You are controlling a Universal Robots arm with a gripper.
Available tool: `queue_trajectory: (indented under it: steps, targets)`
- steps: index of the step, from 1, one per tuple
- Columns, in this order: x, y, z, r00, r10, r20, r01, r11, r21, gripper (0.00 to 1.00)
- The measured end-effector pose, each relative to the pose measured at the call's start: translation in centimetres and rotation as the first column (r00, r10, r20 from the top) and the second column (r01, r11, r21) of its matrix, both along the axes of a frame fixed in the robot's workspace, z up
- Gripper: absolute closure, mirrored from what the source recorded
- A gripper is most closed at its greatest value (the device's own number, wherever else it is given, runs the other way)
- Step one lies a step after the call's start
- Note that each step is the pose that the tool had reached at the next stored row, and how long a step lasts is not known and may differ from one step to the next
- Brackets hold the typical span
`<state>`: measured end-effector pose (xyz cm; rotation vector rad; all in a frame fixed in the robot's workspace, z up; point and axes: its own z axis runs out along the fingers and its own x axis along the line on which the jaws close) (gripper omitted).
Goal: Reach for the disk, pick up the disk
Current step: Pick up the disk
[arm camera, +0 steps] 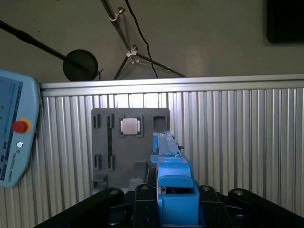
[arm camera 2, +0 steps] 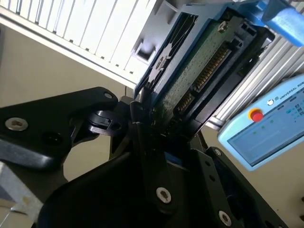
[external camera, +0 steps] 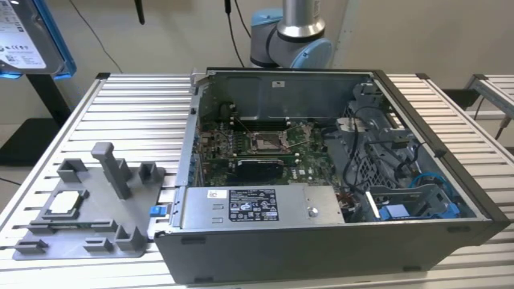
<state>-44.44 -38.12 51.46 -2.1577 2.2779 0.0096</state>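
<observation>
The fingers (arm camera 2: 145, 147) are closed onto the disk (arm camera 2: 194, 71), pinching it across its thin body. They are open no wider than the drive is thick. In the second wrist view its green circuit-board underside and connector row run up and away from the gripper (arm camera 2: 164, 126), with the blue frame along the edges. In the first wrist view the same blue frame (arm camera: 173, 190) stands edge-on between the black gripper links.

From where I stand, the reaching is done and the pick-up looks as good as complete. In the exterior view the disk (external camera: 28, 36) hangs high at the exterior view's left, label facing out, touching nothing but the gripper. It is well apart from the open computer case (external camera: 434, 144).

Under it lies the slatted metal table (arm camera: 237, 142), with the grey fixture plate (arm camera: 102, 142) and the small square chip (arm camera: 131, 126) seated in it. A teach pendant (arm camera: 14, 133) sits off to one side.

To my eye, any further motion calls for a firm, unchanged pinch. The drive is gripped at one end with most of its length sticking out, so a jolt could twist it in the fingers. It also needs to be kept away from the upright posts of the fixture plate and the rim of the case.
</observation>
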Motion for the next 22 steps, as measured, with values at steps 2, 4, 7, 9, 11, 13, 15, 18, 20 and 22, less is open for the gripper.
queue_trajectory:
  steps: [2, 4, 7, 9, 11, 13, 15, 18, 20, 22]
  targets:
    - [0.2, 0.00, 0.01, 1.0000, 0.000, -0.0002, 0.000, 1.0000, -0.0001, 1.00]
    - [0.5, 0.00, 0.00, 1.0000, 0.000, -0.0001, 0.000, 1.0000, 0.0000, 1.00]
    - [0.9, 0.00, 0.00, 1.0000, 0.000, -0.0001, 0.000, 1.0000, 0.0000, 1.00]
    - [1.2, 0.00, 0.01, 1.0000, 0.000, -0.0001, 0.000, 1.0000, -0.0001, 1.00]
    - [1.4, 0.00, 0.01, 1.0000, 0.000, -0.0001, 0.000, 1.0000, -0.0001, 1.00]
    - [1.6, 0.00, 0.01, 1.0000, 0.000, -0.0002, 0.000, 1.0000, -0.0001, 1.00]
    - [1.8, 0.00, 0.01, 1.0000, 0.000, -0.0002, 0.000, 1.0000, -0.0001, 1.00]
    - [2.2, 0.00, 0.00, 1.0000, 0.000, -0.0001, 0.000, 1.0000, 0.0000, 1.00]
    - [2.5, 0.00, 0.01, 1.0000, 0.000, -0.0001, 0.000, 1.0000, -0.0001, 1.00]
    - [2.7, 0.00, 0.01, 1.0000, 0.000, -0.0002, 0.000, 1.0000, -0.0001, 1.00]
